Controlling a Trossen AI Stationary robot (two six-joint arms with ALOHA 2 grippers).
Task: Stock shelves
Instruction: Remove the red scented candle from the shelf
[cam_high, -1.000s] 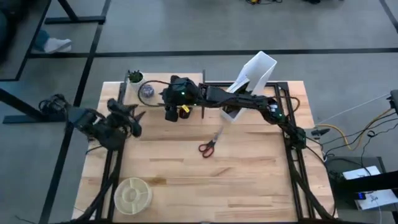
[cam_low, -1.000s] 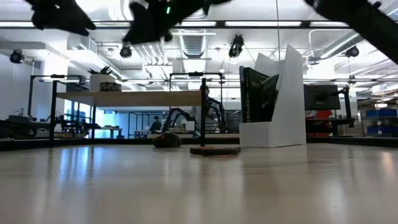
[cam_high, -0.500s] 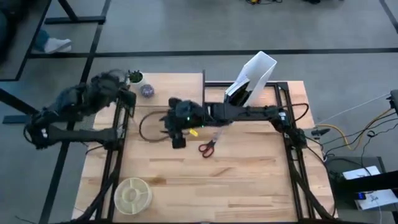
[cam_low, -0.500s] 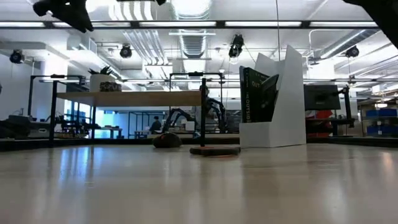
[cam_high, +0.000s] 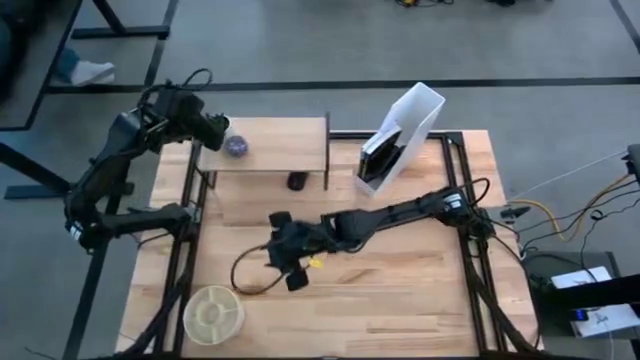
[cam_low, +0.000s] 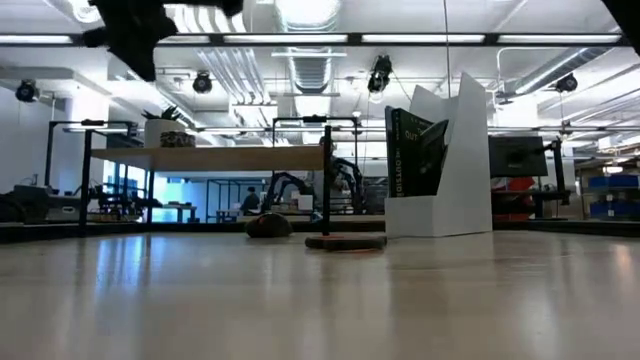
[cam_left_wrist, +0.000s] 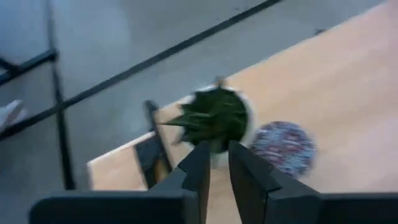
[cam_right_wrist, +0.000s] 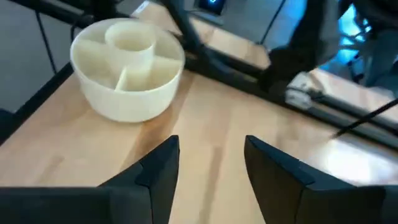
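Shelves (cam_high: 265, 144) sit at the back-left of the desk (cam_high: 400, 290), light-wood top on black legs. On top so far: a small potted plant (cam_left_wrist: 214, 119) at the left end and a speckled round object (cam_high: 238, 147) right beside it; rest of the board is bare. A small dark item (cam_high: 296, 181) lies on the desk just in front of the shelf. Left hand (cam_high: 210, 130) hovers over the plant end; wrist view shows its fingers (cam_left_wrist: 199, 171) nearly together with nothing between them. Right hand (cam_high: 290, 262) is out over the desk's middle-front, fingers (cam_right_wrist: 155, 168) spread and empty, facing the cream divided bowl (cam_high: 212, 312) at the front-left corner. White file holder (cam_high: 400, 135) with dark books stands back-right. My read: stocking partly done, with the bowl probably the next item to go.
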